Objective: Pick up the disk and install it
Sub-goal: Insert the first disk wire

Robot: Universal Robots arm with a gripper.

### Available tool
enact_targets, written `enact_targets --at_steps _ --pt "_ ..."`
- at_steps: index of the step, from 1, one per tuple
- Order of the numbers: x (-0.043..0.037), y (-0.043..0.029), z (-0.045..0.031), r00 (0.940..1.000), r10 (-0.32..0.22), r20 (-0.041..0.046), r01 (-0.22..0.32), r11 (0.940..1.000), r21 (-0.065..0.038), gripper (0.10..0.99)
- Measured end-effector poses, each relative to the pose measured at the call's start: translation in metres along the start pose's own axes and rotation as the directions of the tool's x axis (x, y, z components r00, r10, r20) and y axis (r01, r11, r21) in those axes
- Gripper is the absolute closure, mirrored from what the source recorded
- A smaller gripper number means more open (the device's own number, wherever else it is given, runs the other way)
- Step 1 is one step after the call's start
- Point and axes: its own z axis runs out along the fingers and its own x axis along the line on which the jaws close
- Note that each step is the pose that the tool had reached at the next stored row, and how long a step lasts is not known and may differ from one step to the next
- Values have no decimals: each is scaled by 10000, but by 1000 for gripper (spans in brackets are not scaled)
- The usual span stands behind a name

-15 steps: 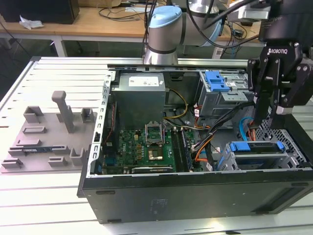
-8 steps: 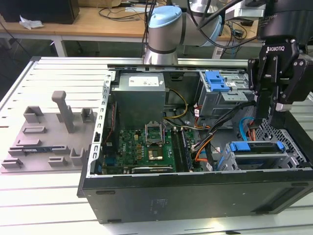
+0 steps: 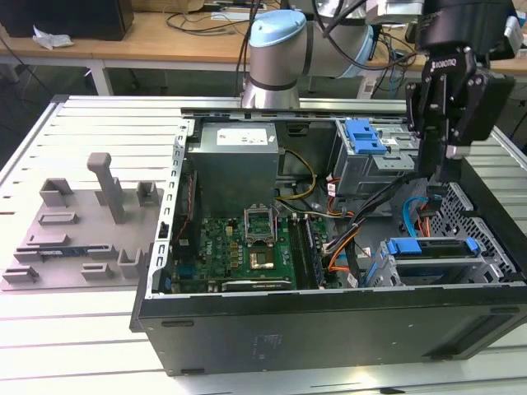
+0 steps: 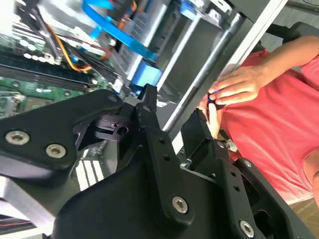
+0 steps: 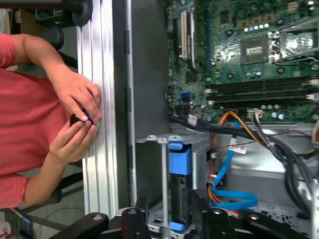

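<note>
Disk (image 3: pixel 432 247): down in the drive bay (image 3: pixel 482 218) at the lower right of the exterior view, blue rail bracket facing up. Looks seated or close to it, though hard to judge for sure.
Long axis: across the exterior view from left to right, parallel to the near wall of the case (image 3: pixel 329 329).
Direction from the gripper (image 3: pixel 436 160): straight below. Hangs at the upper right of the exterior view, over the bay and apart from the disk.
Gripper state: spread wide in both wrist views, with nothing between the fingers (image 4: pixel 149 114) — empty.
Alignment: in the first wrist view, disk (image 5: pixel 179 164) edge-on and lined up with the gap at the gripper (image 5: pixel 170 206).
Nearby: blue cable (image 5: pixel 234 201) looping just beside the disk, on the motherboard side.
Further out: a person's hand (image 5: pixel 77 92) outside the case — well apart from the bay.
</note>
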Motion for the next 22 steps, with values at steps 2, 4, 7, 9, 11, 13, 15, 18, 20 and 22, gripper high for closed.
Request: enact_targets --at_steps 2,4,7,9,11,13,15,18,20,22 --pt "-55 -73 -9 10000 1 4 -1 10000 -1 616" --pt "-91 -157 -10 10000 0 1 0 10000 0 616" --pt "-172 -350 -3 10000 -1 1 1 10000 0 616" --pt "-528 -430 -37 9983 576 -87 -578 9981 -227 616" --pt "-555 -433 53 9954 945 -146 -949 9951 -268 616" --pt "-560 -432 64 9940 1085 -156 -1090 9935 -314 616" --pt "-567 -432 76 9917 1277 -175 -1283 9909 -400 616" --pt "-572 -445 82 9905 1357 -206 -1364 9897 -430 616" --pt "-573 -444 81 9905 1354 -222 -1362 9898 -427 616" --pt "-574 -446 81 9912 1304 -237 -1313 9905 -412 616"
